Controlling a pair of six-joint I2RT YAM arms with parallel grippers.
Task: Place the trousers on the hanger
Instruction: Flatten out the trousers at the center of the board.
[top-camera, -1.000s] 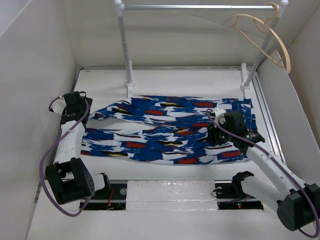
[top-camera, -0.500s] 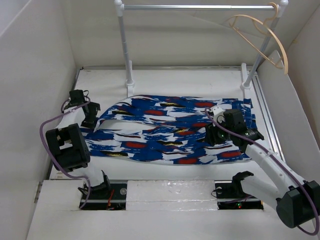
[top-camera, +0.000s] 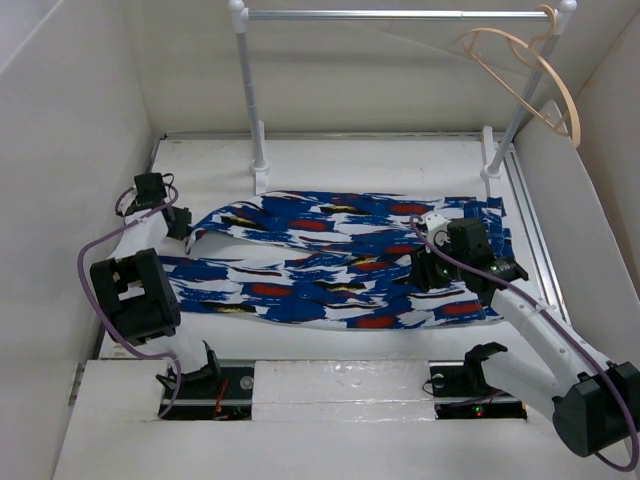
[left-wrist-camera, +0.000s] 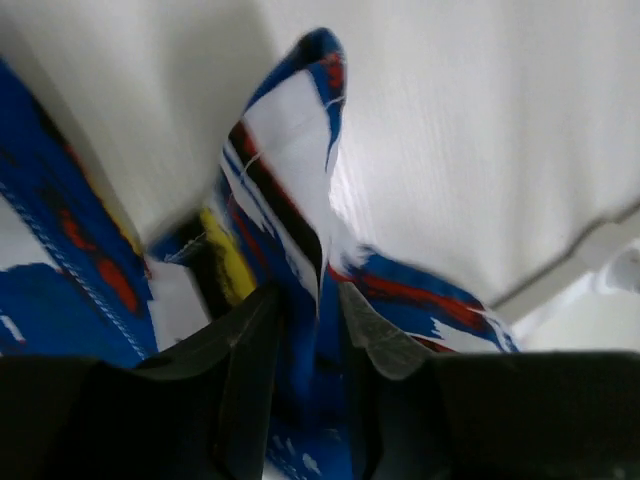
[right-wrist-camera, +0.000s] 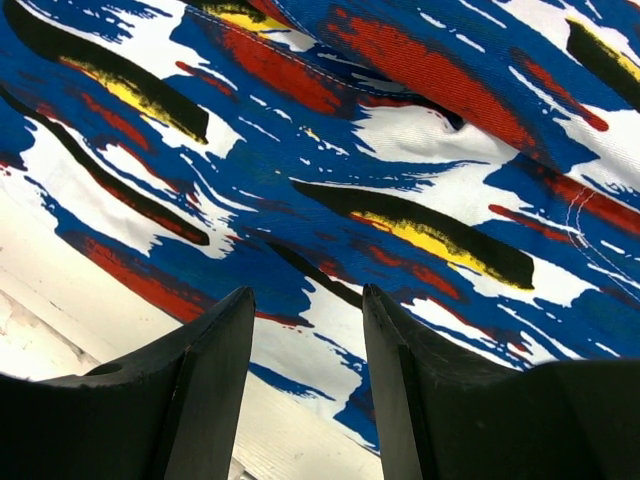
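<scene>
The trousers (top-camera: 330, 260) lie spread flat across the table, bright blue with white, red, black and yellow streaks. My left gripper (top-camera: 180, 225) is at their left end, where the cloth stands up in a fold. In the left wrist view that fold (left-wrist-camera: 290, 170) runs up between the fingers, and the left gripper (left-wrist-camera: 308, 300) is shut on it. My right gripper (top-camera: 422, 272) hovers over the right half of the trousers (right-wrist-camera: 400, 150) near their front edge. Seen from its wrist, the right gripper (right-wrist-camera: 305, 300) is open and holds nothing. The hanger (top-camera: 530, 75) hangs at the rail's right end.
A grey metal rail (top-camera: 400, 15) on two white posts (top-camera: 250, 100) spans the back of the table. White walls enclose the table on the left, back and right. A raised white ledge (top-camera: 340, 385) runs along the near edge between the arm bases.
The left gripper has gone from wide open to shut on the left end of the trousers, and it has come down lower. The right arm has hardly moved.
</scene>
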